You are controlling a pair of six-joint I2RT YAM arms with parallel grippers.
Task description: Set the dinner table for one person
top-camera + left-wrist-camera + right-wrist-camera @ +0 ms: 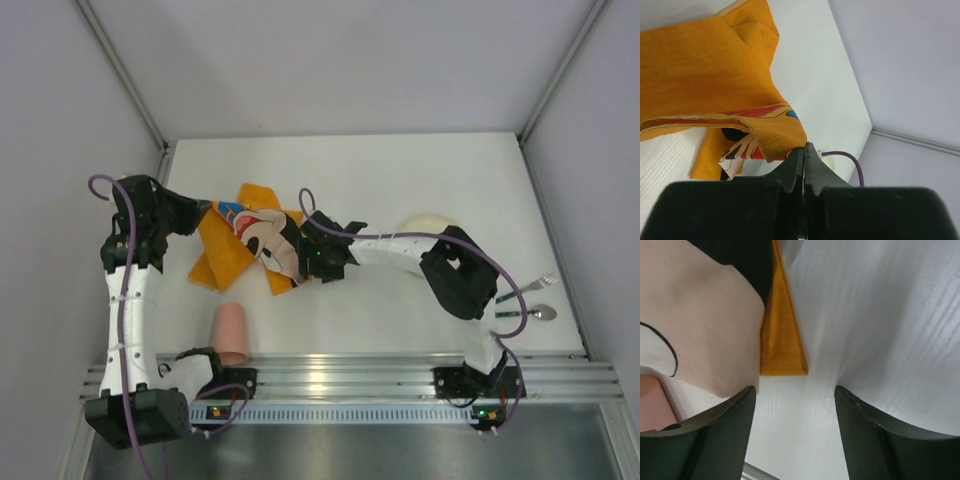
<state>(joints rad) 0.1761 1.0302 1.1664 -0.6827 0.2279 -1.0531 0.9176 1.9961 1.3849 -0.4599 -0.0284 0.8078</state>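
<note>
The orange cartoon-mouse placemat point(225, 250) lies crumpled and folded on the left part of the white dinner table point(400, 170). My left gripper point(203, 213) is shut on the placemat's far-left corner; in the left wrist view the cloth point(715, 65) hangs from the closed tips point(805, 147) above the tabletop. My right gripper point(297, 262) is open and low over the placemat's near-right corner. In the right wrist view that orange corner point(782, 350) lies on the table just beyond the gripper point(795, 405), not between the fingers.
A pink cup point(230, 333) lies on its side near the front rail, and its edge shows in the right wrist view point(652, 400). A cream plate point(428, 225) sits at the right, partly behind the right arm. A fork point(535, 285) and spoon point(541, 313) lie at the far right.
</note>
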